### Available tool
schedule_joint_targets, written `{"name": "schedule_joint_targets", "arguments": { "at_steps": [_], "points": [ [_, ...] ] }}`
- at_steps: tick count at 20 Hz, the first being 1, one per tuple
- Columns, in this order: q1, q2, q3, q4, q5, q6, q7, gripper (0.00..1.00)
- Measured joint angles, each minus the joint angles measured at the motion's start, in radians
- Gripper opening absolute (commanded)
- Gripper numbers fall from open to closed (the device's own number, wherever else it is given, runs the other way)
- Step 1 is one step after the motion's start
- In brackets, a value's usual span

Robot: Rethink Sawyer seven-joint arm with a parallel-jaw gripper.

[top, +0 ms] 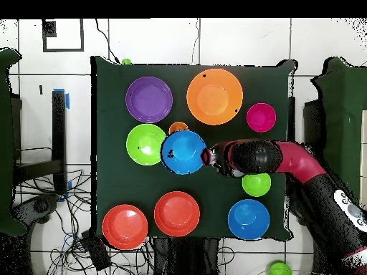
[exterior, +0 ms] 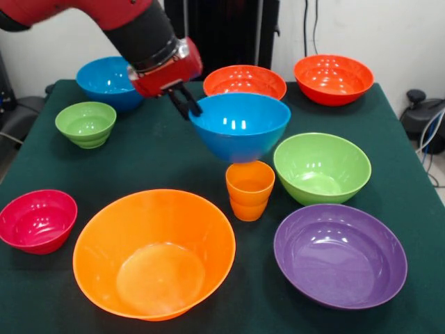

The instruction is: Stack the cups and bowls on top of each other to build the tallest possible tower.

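Note:
My gripper (exterior: 188, 103) is shut on the near-left rim of a blue bowl (exterior: 240, 125) and holds it tilted, off the table. The bowl hangs just behind and above a small orange cup (exterior: 249, 189) that stands upright on the green cloth. In the overhead view the held blue bowl (top: 183, 152) covers part of the cup (top: 178, 128), with the gripper (top: 206, 156) at the bowl's right rim. A green bowl (exterior: 321, 167) stands right of the cup, a large orange bowl (exterior: 154, 254) and a large purple bowl (exterior: 339, 254) in front.
A second blue bowl (exterior: 108, 82) and a small ribbed green bowl (exterior: 86, 124) stand at the left, under the arm. Two red-orange bowls (exterior: 244, 82) (exterior: 333, 78) stand at the back. A crimson bowl (exterior: 37, 220) sits near the front left edge.

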Motion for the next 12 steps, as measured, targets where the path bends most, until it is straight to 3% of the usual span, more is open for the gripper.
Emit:
{"name": "schedule_joint_targets", "arguments": {
  "at_steps": [7, 12],
  "points": [
    [0.025, 0.005, -0.001, -0.007, 0.032, 0.03, 0.0, 0.0],
    [0.029, -0.016, -0.002, -0.052, 0.076, 0.127, 0.0, 0.0]
  ]
}}
